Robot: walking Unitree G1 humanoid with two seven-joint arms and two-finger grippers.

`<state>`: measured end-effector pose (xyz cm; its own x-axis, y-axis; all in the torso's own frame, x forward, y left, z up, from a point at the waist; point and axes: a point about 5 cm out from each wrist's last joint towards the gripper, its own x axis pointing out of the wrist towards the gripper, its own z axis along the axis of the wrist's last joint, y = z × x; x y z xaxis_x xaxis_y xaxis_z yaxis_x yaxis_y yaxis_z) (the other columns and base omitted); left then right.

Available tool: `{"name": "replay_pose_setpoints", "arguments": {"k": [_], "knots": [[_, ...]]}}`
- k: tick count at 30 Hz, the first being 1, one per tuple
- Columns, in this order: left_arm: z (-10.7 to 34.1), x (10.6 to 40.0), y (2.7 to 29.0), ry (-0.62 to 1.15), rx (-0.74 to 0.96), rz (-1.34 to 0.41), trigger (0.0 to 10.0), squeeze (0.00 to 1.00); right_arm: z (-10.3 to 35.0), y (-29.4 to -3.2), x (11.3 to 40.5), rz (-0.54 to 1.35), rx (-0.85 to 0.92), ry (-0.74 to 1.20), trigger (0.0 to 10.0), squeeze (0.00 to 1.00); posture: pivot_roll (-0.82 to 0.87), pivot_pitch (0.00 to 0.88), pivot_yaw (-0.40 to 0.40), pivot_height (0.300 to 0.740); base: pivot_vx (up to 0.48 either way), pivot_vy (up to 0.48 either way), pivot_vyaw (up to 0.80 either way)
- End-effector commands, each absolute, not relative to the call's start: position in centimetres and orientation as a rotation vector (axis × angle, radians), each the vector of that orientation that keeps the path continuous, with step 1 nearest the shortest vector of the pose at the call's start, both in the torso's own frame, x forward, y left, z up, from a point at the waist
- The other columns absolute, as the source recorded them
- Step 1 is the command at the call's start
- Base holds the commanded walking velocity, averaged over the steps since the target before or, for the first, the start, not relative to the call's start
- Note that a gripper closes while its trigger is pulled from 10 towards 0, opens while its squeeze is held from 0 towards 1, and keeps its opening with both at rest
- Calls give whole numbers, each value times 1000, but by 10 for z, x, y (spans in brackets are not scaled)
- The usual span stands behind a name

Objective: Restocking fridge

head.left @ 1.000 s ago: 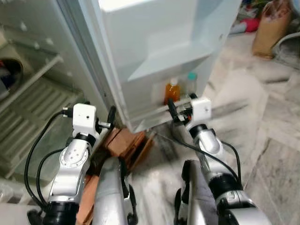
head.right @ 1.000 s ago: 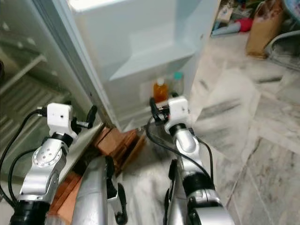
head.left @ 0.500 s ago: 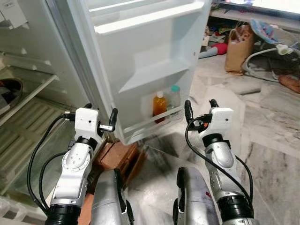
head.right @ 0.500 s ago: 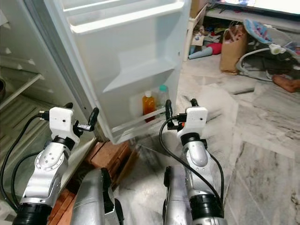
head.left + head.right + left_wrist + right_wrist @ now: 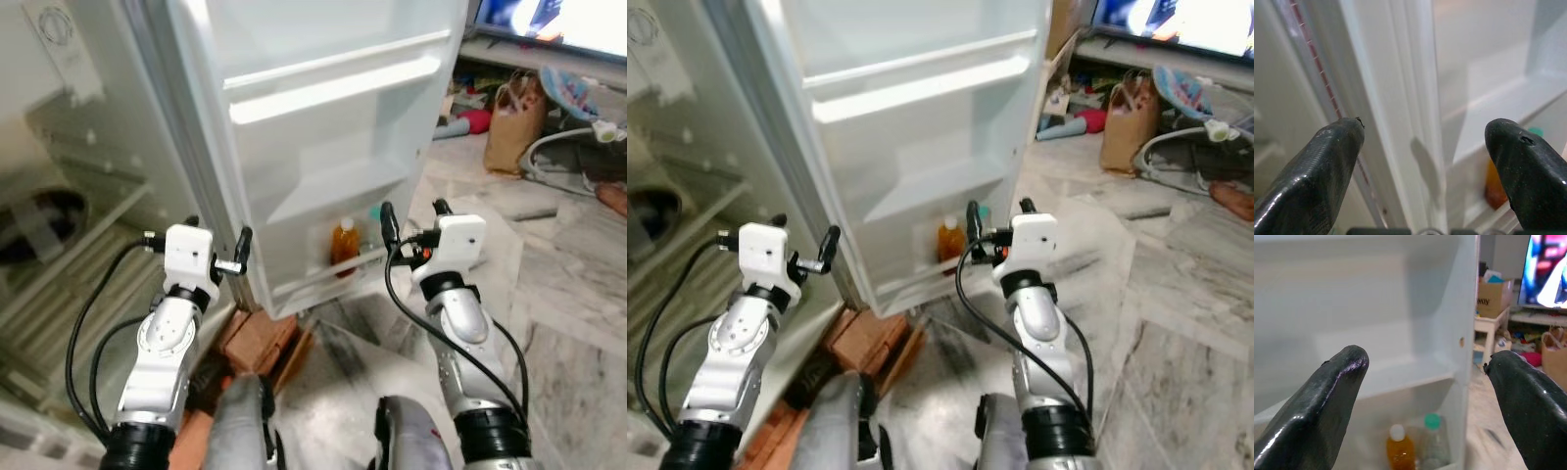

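The white fridge door (image 5: 323,147) stands open in front of me, its upper shelves bare. On its bottom shelf an orange bottle (image 5: 344,246) stands beside a clear bottle with a green cap (image 5: 1432,443). My left gripper (image 5: 217,231) is open and held up near the door's hinge side, holding nothing. Open and empty too, my right gripper (image 5: 411,212) is raised just in front of the bottom shelf, toward the door's free edge. In the right wrist view both bottles show between the fingers (image 5: 1327,396).
The fridge's inside (image 5: 88,225) lies to my left, with glass shelves and a dark bowl (image 5: 39,211). Red bricks (image 5: 257,338) prop the fridge's base. On the marble floor to the right are a brown paper bag (image 5: 511,127), cables and clutter below a TV (image 5: 549,15).
The whole view has tilted up and drawn back, so more of the door shows. Both grippers stay open and raised; the right one now sits nearer the door's free edge.
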<state>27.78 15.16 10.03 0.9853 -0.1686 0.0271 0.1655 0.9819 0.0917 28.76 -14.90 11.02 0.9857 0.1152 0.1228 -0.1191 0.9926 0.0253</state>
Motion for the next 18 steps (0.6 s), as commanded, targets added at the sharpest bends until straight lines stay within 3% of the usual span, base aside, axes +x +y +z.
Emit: {"name": "replay_pose_setpoints", "arguments": {"k": [1, 18], "knots": [[103, 277, 156, -46, 102, -154, 10000, 0, 118, -146, 288, 122, 33, -143, 10000, 0, -90, 20, 35, 740, 0, 0, 0], [98, 276, 159, -4, 116, -103, 10000, 0, 113, -145, 285, 135, 26, -111, 10000, 0, -86, 39, 24, 740, 0, 0, 0]]}}
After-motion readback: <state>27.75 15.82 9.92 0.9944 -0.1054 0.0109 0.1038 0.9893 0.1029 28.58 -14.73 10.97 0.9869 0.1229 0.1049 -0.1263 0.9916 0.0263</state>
